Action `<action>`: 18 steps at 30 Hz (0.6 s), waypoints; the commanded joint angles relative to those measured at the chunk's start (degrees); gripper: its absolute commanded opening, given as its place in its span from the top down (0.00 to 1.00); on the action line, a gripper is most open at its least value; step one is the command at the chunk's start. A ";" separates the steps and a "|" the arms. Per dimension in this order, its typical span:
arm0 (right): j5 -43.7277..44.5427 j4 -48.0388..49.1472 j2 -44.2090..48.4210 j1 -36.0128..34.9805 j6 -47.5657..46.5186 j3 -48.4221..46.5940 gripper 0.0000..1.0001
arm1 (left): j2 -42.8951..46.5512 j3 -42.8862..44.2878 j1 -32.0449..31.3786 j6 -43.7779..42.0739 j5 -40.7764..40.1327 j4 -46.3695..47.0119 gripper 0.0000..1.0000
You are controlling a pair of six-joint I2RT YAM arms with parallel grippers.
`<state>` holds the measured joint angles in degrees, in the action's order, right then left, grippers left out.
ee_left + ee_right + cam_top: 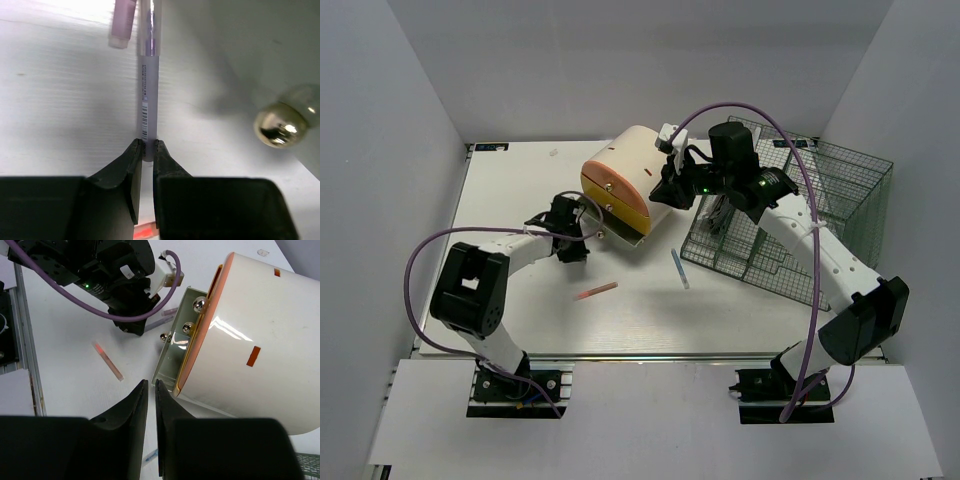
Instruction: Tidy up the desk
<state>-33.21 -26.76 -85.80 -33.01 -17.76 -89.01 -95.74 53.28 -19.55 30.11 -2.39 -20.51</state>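
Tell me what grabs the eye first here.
A big cream container with an orange rim stands upright in the middle of the desk. A dark wire basket fills the right side. The left end effector pinches a pen close to the container.

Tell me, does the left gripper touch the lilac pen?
Touching. In the left wrist view the left gripper clamps the pen by its end, from both sides.
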 commanded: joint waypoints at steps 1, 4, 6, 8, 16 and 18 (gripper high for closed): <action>-0.80 2.33 2.13 0.14 0.36 0.42 0.83 | 3.02 -0.63 1.18 1.01 -2.97 -1.37 1.00; -0.71 2.33 2.13 0.32 0.36 0.51 0.83 | 3.28 -1.16 2.41 0.92 -2.62 -1.63 1.00; -0.72 2.42 2.30 0.14 0.36 0.51 0.83 | 3.55 -1.24 2.94 0.66 -2.62 -1.81 1.00; -0.71 2.42 2.30 0.14 0.36 0.51 0.83 | 3.90 -1.25 3.55 0.39 -2.27 -1.90 1.00; -0.80 2.42 2.22 0.14 0.27 0.77 0.83 | 13.73 0.68 3.55 -2.07 5.47 1.10 1.00; -0.89 3.03 2.57 0.23 0.27 1.29 0.83 | 15.93 3.04 3.55 -1.81 1.02 -0.75 1.00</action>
<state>-33.21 -26.41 -85.62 -33.01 -17.76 -88.25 -85.19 52.40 -16.12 28.93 -0.08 -21.58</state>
